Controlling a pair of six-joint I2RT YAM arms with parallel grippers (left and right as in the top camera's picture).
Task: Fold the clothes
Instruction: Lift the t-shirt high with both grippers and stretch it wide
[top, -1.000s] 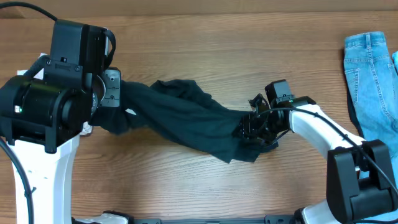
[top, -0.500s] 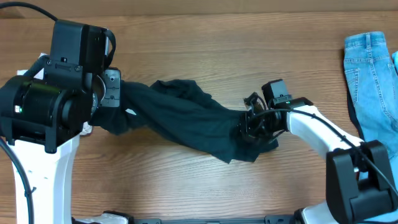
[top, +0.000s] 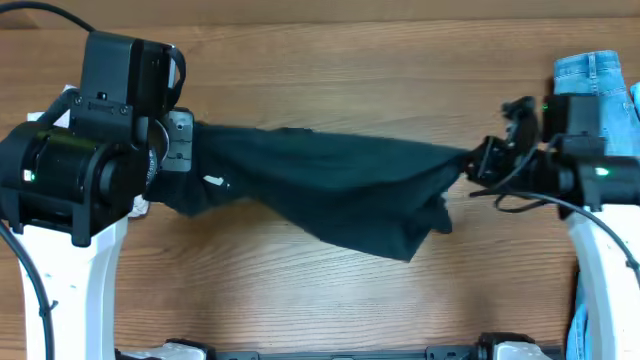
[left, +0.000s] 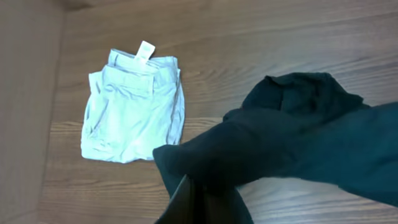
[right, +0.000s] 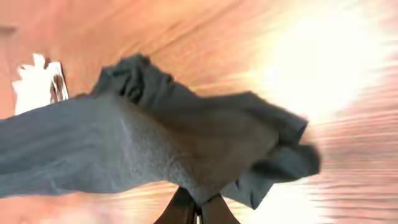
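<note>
Dark navy T-shirt (top: 330, 190), now stretched over the wooden table (top: 330, 60) between both arms. The right gripper (top: 478, 163), pinched on one edge, has pulled it toward the jeans (top: 600, 110); the left gripper (top: 183, 150) stays clamped on the opposite end. The garment still looks bunched and folded over itself.

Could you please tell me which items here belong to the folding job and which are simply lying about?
Part of the job:
- dark T-shirt, stretched between the left gripper and the right gripper, both shut on it

Just lying about:
- beige shorts with a white tag, folded
- blue jeans, at the right edge of the overhead view
</note>
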